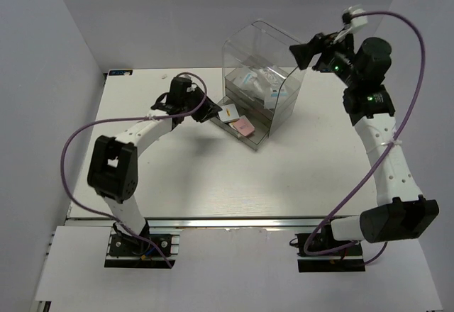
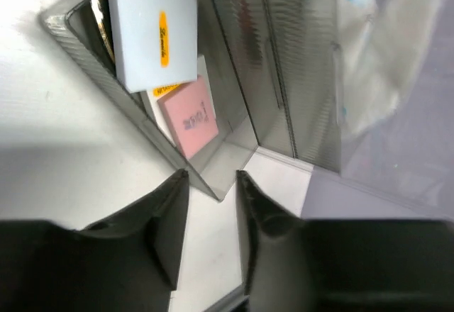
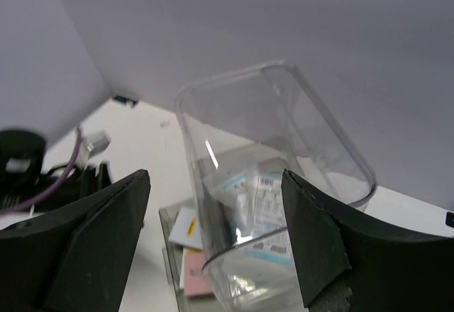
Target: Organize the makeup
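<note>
Pink square (image 2: pixel 188 117) in drawer (image 2: pixel 131 113), just beyond left claw (image 2: pixel 211 181), jaws part-open; right claw (image 3: pixel 214 177) wide open.

Top cam overhead, far; wrist cams close; all share case (image 1: pixel 248 53).

The drawer case (image 1: pixel 262 42) is seen to be clear, glossy plastic, finely ribbed on its walls. In its open drawer (image 2: pixel 131 110), a smooth matt white flat box (image 2: pixel 152 35) and a matt pink square (image 2: pixel 190 117) are shown. The table (image 1: pixel 213 177) beneath the case is finished matt white, faintly grained.
</note>
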### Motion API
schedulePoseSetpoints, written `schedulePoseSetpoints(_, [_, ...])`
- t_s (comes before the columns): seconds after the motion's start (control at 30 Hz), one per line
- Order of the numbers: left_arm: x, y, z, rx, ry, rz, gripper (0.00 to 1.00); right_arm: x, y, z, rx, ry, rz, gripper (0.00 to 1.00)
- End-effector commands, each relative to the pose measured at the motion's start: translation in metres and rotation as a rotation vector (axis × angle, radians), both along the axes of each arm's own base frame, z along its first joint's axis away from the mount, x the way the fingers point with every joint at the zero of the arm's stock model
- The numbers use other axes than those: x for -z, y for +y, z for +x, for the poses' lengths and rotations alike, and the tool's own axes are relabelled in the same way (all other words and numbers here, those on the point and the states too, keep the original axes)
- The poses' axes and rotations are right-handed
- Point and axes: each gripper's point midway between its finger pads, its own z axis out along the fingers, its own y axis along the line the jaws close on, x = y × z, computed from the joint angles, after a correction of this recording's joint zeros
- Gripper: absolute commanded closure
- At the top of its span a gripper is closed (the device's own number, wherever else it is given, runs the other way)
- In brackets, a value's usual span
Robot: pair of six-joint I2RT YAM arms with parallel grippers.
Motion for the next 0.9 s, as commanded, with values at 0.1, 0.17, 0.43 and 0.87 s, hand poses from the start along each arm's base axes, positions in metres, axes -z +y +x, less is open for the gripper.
schedulePoseSetpoints(0.1, [-0.012,0.034,-0.025,-0.077,-0.102,-0.05,0.78,-0.011,-0.017,0.035,0.039,0.104,0.219,0.23])
schedulePoseSetpoints(0.17, [-0.001,0.034,-0.03,-0.076,-0.082,-0.061,0.78,0.005,-0.041,0.063,0.131,0.161,0.274,0.27])
schedulePoseSetpoints(0.43, [0.044,0.016,-0.016,-0.011,-0.011,-0.079,0.77,0.033,-0.068,0.135,0.155,0.234,0.297,0.34])
schedulePoseSetpoints(0.87, [0.077,-0.026,0.027,0.063,0.046,-0.127,0.77,0.118,-0.052,0.127,0.067,0.436,0.283,0.61])
